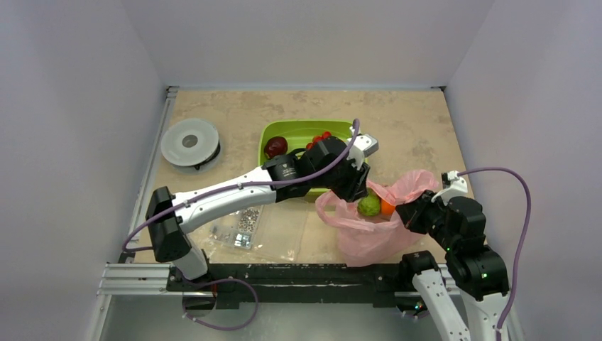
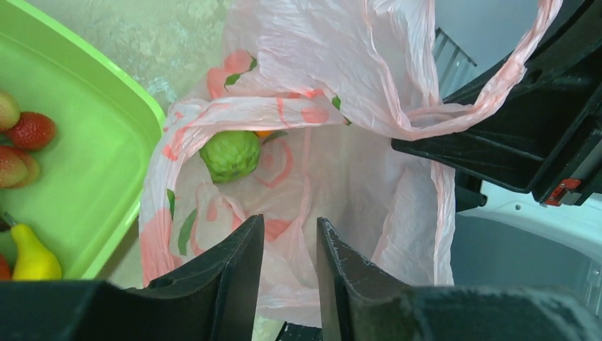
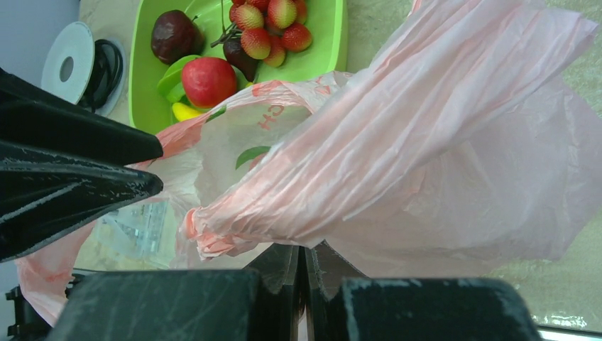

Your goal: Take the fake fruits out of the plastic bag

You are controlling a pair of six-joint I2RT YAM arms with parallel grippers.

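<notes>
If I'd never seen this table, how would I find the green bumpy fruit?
Find the pink bag lying just right of the green tray. Peek into its open mouth, and the green fruit sits inside beside an orange one. It is the only green, bumpy ball showing in there.

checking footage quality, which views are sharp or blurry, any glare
top view: even soft light, sharp, no strong glare; left wrist: green fruit in the bag crisp, near fingers dark; right wrist: light glows through the bag, fingers soft
</notes>
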